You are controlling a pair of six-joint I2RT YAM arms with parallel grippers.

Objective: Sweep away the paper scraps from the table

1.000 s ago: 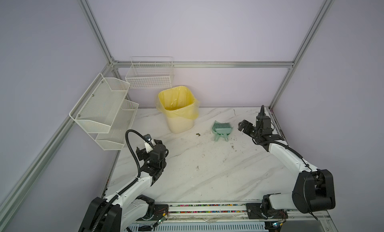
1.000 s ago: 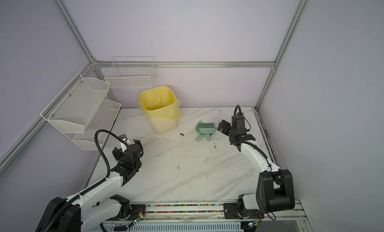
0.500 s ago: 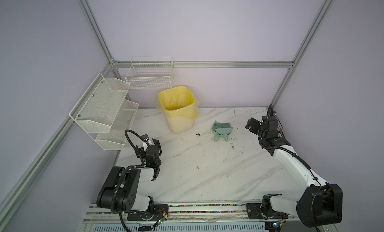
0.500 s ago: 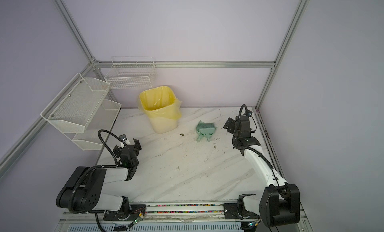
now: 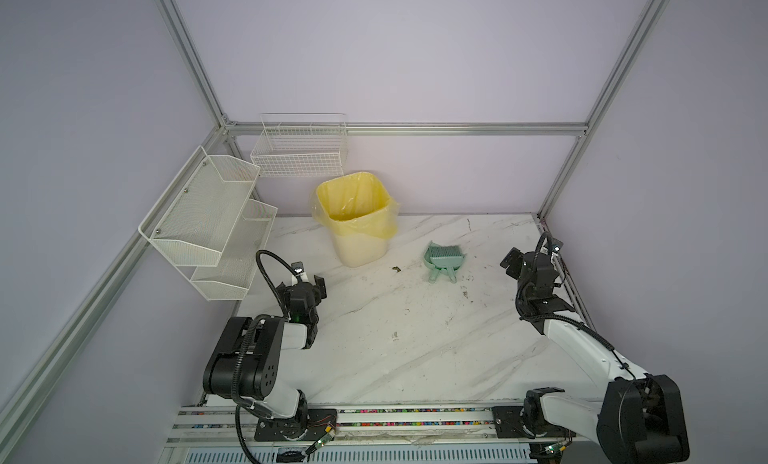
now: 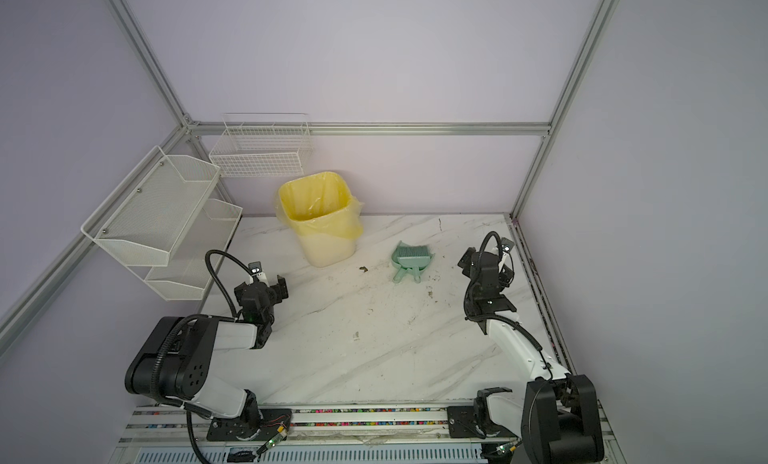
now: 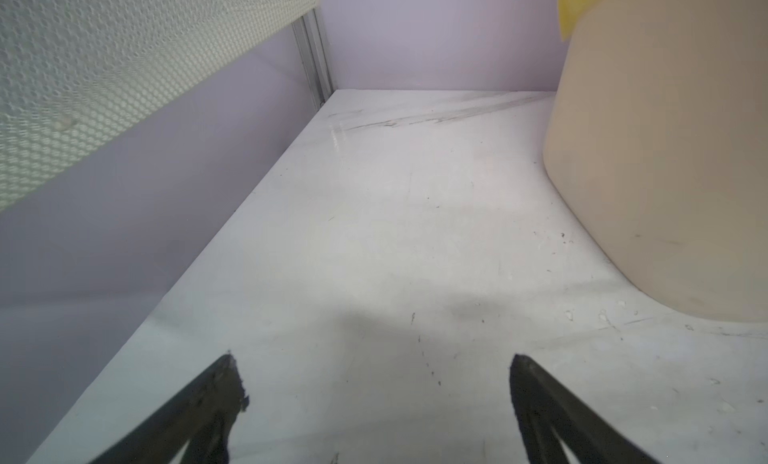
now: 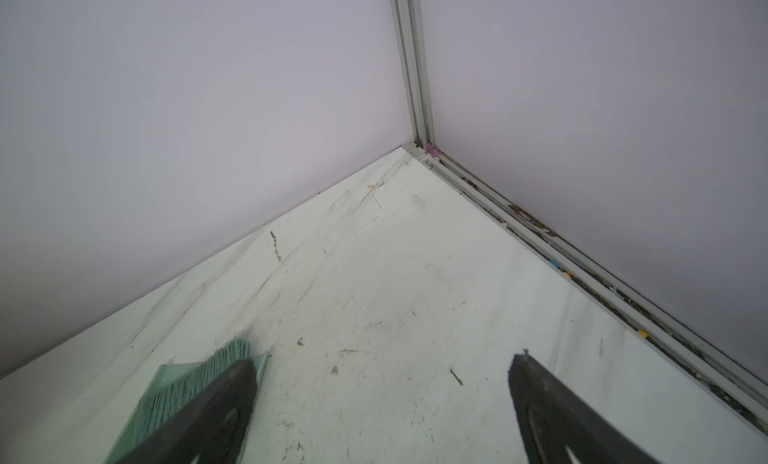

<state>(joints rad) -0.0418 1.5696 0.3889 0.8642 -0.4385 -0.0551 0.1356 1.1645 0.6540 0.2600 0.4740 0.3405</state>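
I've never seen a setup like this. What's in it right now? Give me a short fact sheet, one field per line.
Surface: white marble-look table, smudged with dark marks
Paper scraps: none visible on the top
Bin: cream, yellow bag liner, upright near the back wall
Dustpan and brush: mint green, lying together to the right of the bin, not held
Left fingers: open, holding nothing
Right fingers: open, holding nothing, near the dustpan but not touching it
Wall racks: white mesh shelf and wire basket
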